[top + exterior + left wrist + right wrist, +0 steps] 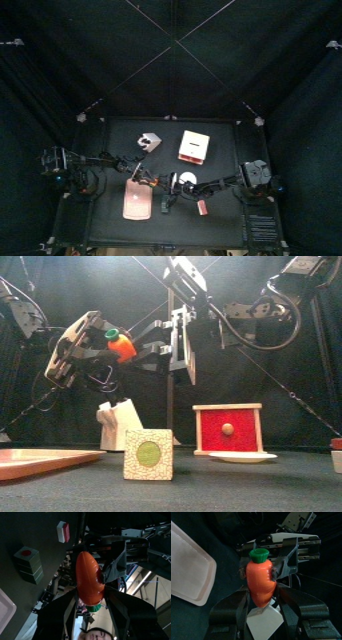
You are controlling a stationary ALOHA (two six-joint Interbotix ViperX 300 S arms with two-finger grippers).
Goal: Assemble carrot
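The carrot (122, 346) is a bright-orange body with a green top, held in the air above the table's left half. My left gripper (96, 344) is shut on it. In the left wrist view the carrot (88, 574) stands between my left jaws, green end away from the camera. My right gripper (262, 601) is shut on the carrot's (260, 579) pointed end, with the green top (257, 555) on the far side. Each wrist view shows the other gripper at the carrot's opposite end. In the front view the right gripper (150, 348) reaches in from the right.
A pale pink board (136, 200) lies at the front left of the table. A tan box (197, 146) with a red front (227, 428) stands at the back. A white plate (243, 456), a green-patterned cube (148, 453), a white object (118, 424) and a small red block (202, 207) are also on the table.
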